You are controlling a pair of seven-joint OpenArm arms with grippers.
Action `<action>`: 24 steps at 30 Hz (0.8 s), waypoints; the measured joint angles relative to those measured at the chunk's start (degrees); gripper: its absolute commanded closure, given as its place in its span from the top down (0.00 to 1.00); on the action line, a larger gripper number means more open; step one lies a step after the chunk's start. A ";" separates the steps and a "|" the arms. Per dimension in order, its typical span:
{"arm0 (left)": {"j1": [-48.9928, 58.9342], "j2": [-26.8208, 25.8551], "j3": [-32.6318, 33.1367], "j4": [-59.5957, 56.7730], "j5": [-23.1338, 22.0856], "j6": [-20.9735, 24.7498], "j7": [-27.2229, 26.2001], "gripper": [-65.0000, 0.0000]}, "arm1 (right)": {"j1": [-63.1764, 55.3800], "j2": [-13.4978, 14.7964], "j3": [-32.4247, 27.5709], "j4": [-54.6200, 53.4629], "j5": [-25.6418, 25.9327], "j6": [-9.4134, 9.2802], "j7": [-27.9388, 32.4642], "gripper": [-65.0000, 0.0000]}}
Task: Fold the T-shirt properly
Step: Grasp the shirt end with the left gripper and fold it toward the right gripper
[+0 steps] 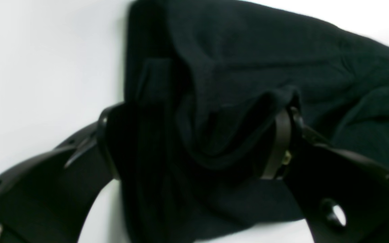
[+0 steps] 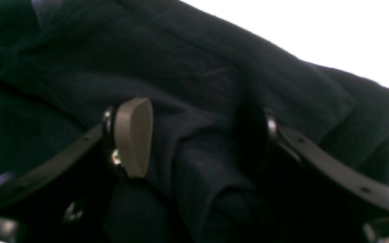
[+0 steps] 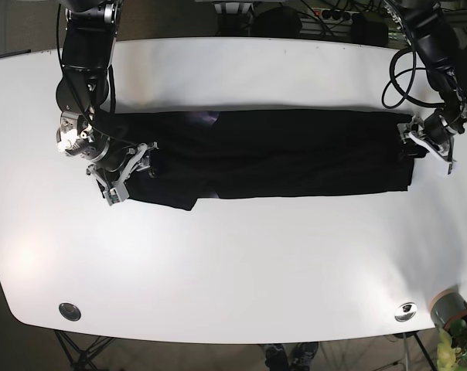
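The black T-shirt (image 3: 280,151) lies on the white table (image 3: 241,263) as a long strip running left to right. My right gripper (image 3: 141,164) is at its left end, jaws apart. In the right wrist view the gripper (image 2: 201,131) straddles a ridge of the shirt (image 2: 194,67), and its tan pad (image 2: 133,135) is bare. My left gripper (image 3: 410,147) is at the shirt's right end. In the left wrist view the gripper (image 1: 192,145) stands wide apart, with bunched shirt (image 1: 248,60) between the fingers and over one of them.
A small plant pot (image 3: 450,311) stands at the table's front right corner. Two round fittings (image 3: 69,311) (image 3: 406,311) sit near the front edge. Cables (image 3: 403,69) hang by the left arm at the back right.
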 measured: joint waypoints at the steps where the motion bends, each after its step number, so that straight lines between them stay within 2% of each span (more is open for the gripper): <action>1: -0.37 0.02 0.63 -0.02 0.04 0.00 0.02 0.65 | 0.02 0.00 0.00 0.00 -0.02 -0.02 -0.02 0.60; 8: -0.52 0.83 1.42 -1.25 -0.31 0.00 0.11 0.21 | 0.02 0.00 0.07 0.00 -0.02 0.00 0.00 0.60; 10: -0.63 0.83 1.38 -1.57 -0.07 0.00 0.00 0.15 | 0.02 0.00 0.07 0.00 -0.04 0.00 -0.02 0.60; 12: -0.72 0.96 1.38 -1.55 0.00 0.00 0.20 0.11 | 0.00 0.00 0.07 0.00 -0.04 -0.02 -0.02 0.60; 18: -0.70 1.09 1.36 -1.31 0.00 0.00 0.28 0.09 | 0.00 -0.70 0.48 0.00 -0.07 -0.02 -0.02 0.60; 24: 1.88 1.42 1.90 8.74 2.32 0.35 3.23 0.09 | -0.11 -1.40 0.37 0.04 -0.22 -0.02 0.22 0.60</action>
